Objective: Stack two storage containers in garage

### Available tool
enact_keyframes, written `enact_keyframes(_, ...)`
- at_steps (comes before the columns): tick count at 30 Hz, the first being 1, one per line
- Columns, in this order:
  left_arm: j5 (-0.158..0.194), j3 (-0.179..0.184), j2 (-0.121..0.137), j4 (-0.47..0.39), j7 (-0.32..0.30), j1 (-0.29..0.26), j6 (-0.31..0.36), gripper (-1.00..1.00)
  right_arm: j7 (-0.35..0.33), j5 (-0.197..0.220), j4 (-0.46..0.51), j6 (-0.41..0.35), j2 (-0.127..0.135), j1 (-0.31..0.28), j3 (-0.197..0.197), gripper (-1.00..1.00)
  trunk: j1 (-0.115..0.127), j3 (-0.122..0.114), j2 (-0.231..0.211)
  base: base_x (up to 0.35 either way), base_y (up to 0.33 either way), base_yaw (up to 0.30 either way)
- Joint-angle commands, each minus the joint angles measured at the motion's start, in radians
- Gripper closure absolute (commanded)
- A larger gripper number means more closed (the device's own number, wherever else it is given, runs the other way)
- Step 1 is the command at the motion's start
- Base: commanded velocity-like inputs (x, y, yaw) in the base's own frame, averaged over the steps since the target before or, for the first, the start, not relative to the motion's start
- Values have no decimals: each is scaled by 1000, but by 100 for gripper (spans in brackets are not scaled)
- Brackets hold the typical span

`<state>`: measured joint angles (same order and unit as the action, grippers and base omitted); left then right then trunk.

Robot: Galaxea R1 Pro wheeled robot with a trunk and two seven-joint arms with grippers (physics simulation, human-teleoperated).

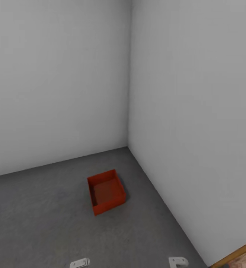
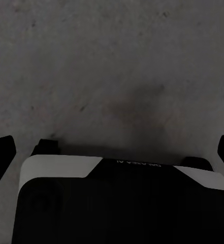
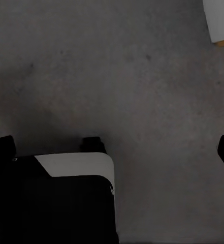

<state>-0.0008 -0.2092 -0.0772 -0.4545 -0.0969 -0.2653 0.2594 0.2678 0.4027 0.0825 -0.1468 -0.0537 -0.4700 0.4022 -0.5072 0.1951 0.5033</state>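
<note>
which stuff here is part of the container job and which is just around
Part of the job:
- storage container, red-orange, sitting on the floor near the corner
- floor, dark grey concrete
- left claw and right claw, both open and holding nothing

Just around:
- pale grey walls
- wood-plank strip at the doorway edge

In the head view we get only the tips of two pale arm parts, one (image 1: 80, 263) on the left and one (image 1: 178, 262) on the right, both cut by the bottom edge, so we cannot read either gripper's state there. In the left wrist view the left gripper (image 2: 112, 152) has both dark fingertips clipped by the frame sides; the right gripper (image 3: 112, 152) is clipped likewise in the right wrist view. Ahead of the right gripper, a pale wall end (image 3: 219, 20) with a tan strip is cropped at the corner.
</note>
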Motion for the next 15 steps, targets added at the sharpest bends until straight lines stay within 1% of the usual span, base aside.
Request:
enact_keyframes(1, 0, -8, -1, -3, -6, 0, 7, -100, 5, 7, 2, -7, 0, -1, 9, -100, 0, 2, 2, -33, 24, -282)
enact_keyframes(15, -6, -6, 0, -3, -6, 0, 7, -100, 5, 7, 2, -7, 0, -1, 9, -100, 0, 2, 2, -4, 3, -282)
